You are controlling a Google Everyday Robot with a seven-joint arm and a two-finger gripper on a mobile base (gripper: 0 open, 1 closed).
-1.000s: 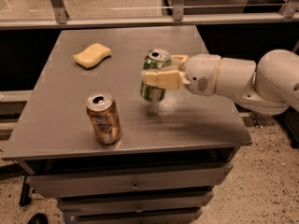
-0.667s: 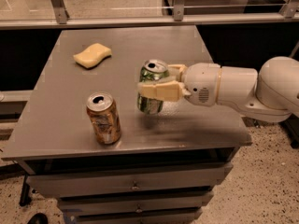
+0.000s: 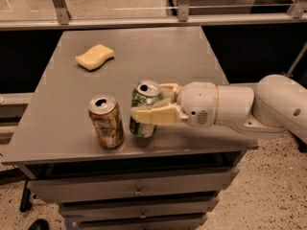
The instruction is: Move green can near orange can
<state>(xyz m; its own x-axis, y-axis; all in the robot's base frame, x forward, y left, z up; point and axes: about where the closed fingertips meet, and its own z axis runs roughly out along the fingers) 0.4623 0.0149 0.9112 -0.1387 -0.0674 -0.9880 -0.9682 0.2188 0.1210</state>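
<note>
The green can (image 3: 143, 104) stands upright near the front of the grey table (image 3: 144, 51), its green and white body partly hidden by the cream fingers (image 3: 156, 115). My gripper (image 3: 148, 102) reaches in from the right and is shut on the green can. The orange can (image 3: 106, 121) stands upright just left of it, a narrow gap between them, close to the table's front edge.
A yellow sponge (image 3: 94, 56) lies at the back left of the table. The white arm (image 3: 249, 107) stretches over the table's right edge. Drawers (image 3: 139, 191) sit below the front edge. A metal rail (image 3: 153, 20) runs behind the table.
My gripper has carried the green can left and toward the front edge, and it now stands close beside the orange can.
</note>
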